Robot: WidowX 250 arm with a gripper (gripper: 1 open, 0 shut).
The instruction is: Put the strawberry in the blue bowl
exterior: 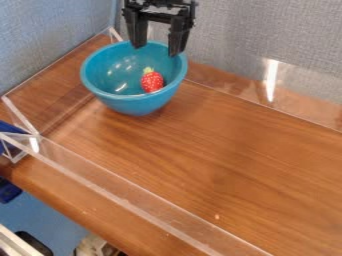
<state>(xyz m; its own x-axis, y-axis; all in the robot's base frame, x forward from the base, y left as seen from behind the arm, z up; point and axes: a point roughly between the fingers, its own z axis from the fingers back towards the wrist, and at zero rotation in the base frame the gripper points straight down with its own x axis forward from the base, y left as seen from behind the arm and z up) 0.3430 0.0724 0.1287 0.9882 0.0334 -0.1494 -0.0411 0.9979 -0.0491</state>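
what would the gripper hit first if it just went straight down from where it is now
Probably the blue bowl: the open gripper points down over its back rim, near the strawberry lying inside. Whether the fingers would meet the rim or the strawberry first is unclear from this single view.

blue bowl: I see a shiny turquoise blue, lighter where the light hits inside.
strawberry: I see bright red; the green cap is small.
gripper: I see black all over.
table: I see warm brown wood with darker streaks.
wall: I see grey-blue.
clear guard: I see see-through plastic with white shine.
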